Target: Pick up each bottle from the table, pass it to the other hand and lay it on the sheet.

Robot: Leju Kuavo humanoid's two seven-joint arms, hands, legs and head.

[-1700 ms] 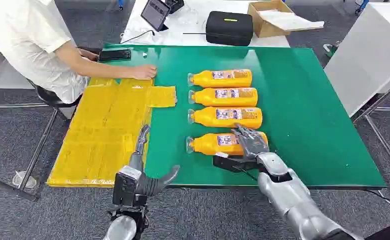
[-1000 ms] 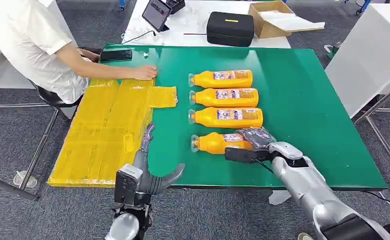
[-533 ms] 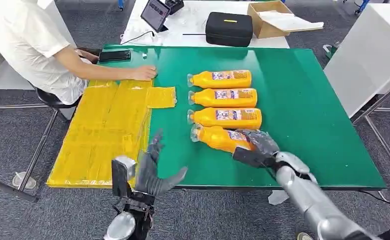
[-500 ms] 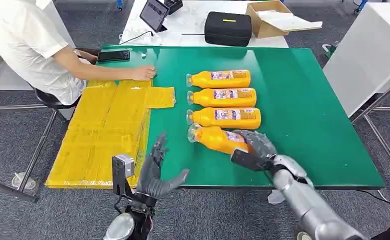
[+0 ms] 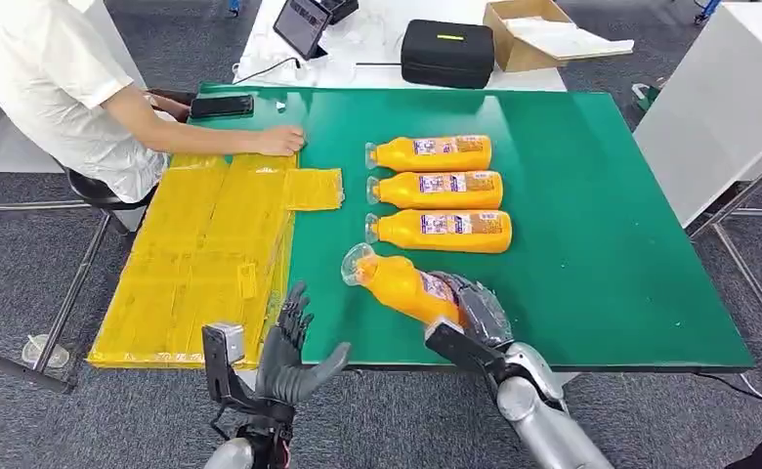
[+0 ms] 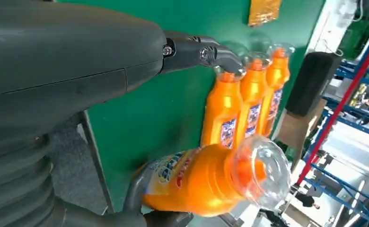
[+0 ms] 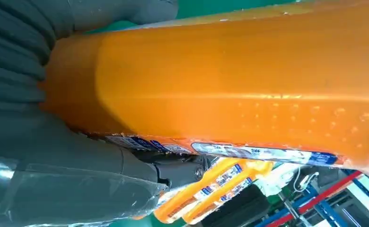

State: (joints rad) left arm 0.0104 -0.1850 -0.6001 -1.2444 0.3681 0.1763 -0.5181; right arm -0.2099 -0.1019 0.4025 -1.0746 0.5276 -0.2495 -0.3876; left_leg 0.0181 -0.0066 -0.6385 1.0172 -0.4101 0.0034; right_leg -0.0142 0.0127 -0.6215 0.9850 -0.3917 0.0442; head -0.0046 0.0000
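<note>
Item: bottle (image 5: 402, 285), grasped at its base end by my right hand (image 5: 467, 311), lifted over the table's (image 5: 592, 244) near edge, cap toward my left hand (image 5: 289, 354), which waits spread, holding nothing. Risk: smooth plastic slipping during handover, I judge.

Right wrist view. The right hand (image 7: 69, 156), grey and ribbed, grips an orange bottle (image 7: 239, 90) whose body spans the frame; its printed label (image 7: 249, 152) runs along one edge. Beyond it lie more orange bottles (image 7: 211, 187) on green table (image 7: 249, 5).
</note>
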